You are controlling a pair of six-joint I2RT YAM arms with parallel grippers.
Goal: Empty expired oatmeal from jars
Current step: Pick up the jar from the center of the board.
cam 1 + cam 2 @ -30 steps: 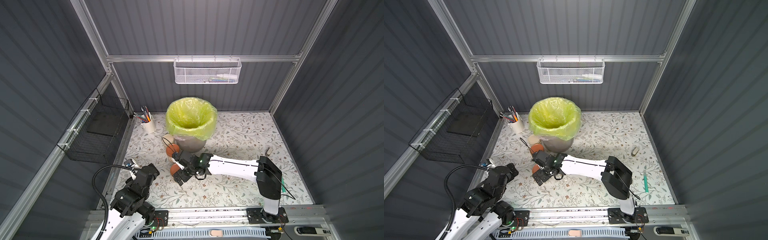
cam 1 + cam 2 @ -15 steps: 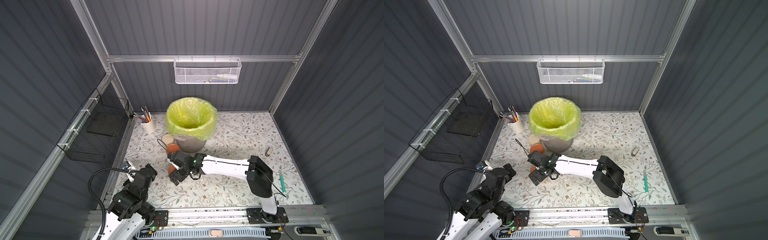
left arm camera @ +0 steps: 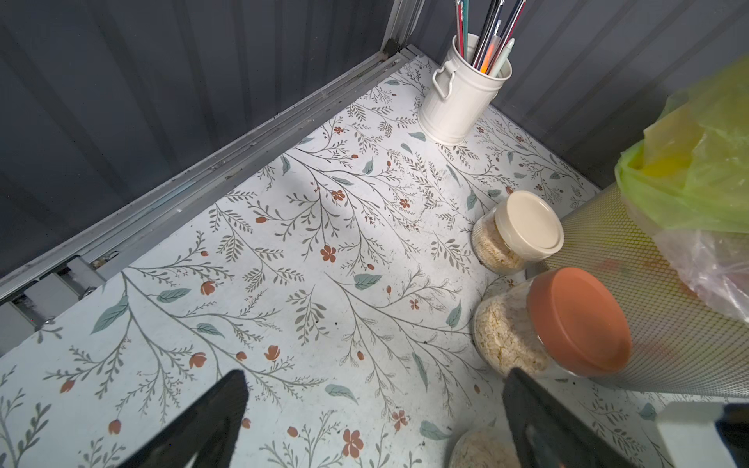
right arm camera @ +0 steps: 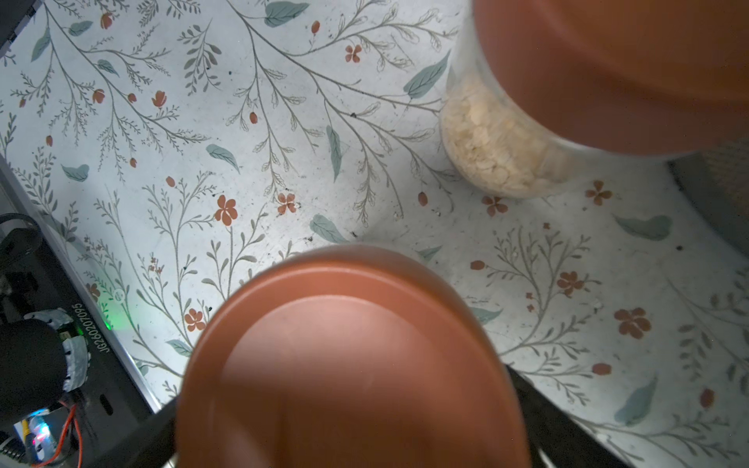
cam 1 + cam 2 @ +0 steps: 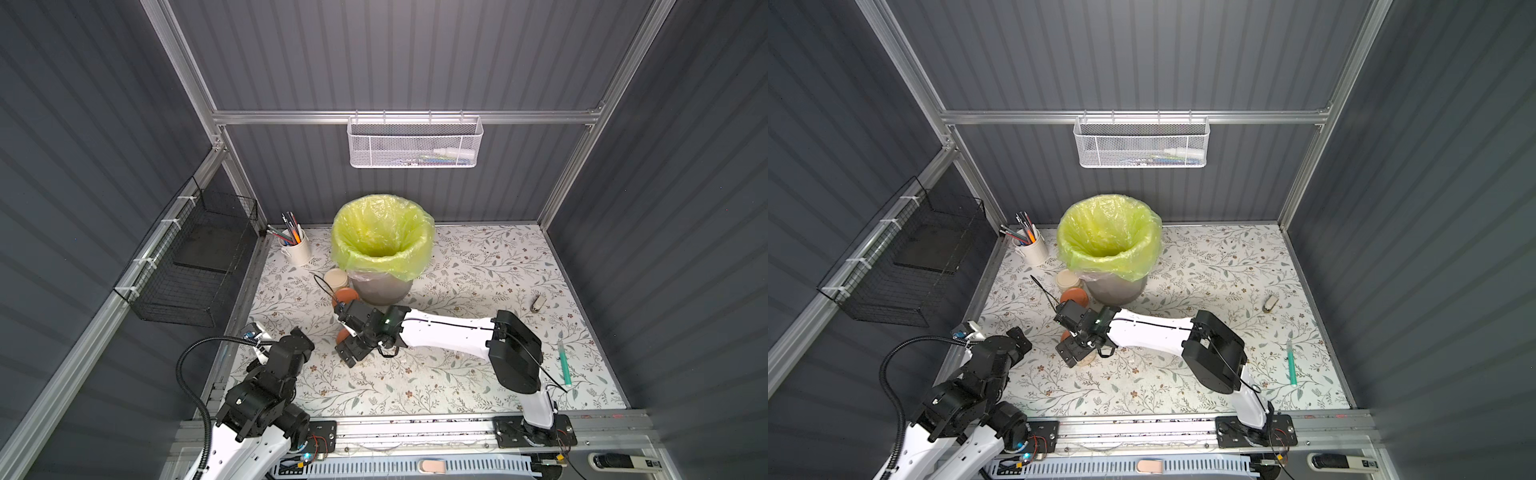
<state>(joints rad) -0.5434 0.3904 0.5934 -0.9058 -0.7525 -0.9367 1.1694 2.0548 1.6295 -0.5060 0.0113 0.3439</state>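
Observation:
Three clear jars of pale oatmeal stand left of the bin. The cream-lidded jar (image 5: 336, 279) (image 3: 523, 231) is farthest. A brown-lidded jar (image 5: 347, 296) (image 3: 575, 324) shows oatmeal (image 3: 502, 340) through its glass. The nearest brown-lidded jar (image 5: 343, 335) (image 4: 352, 364) sits between the fingers of my right gripper (image 5: 345, 337), which is open and straddles its lid. The right fingers (image 4: 539, 405) show on either side of the lid. My left gripper (image 3: 375, 405) (image 5: 305, 337) hangs open over bare mat, left of the jars, holding nothing.
A grey mesh bin with a yellow-green bag (image 5: 382, 245) stands just behind the jars. A white pen cup (image 5: 296, 249) is at the back left corner and a black wire basket (image 5: 195, 266) on the left wall. A green pen (image 5: 564, 365) lies at the right.
My right gripper has slid slightly left and still straddles the nearest brown-lidded jar. The left arm has shifted slightly, its gripper still open.

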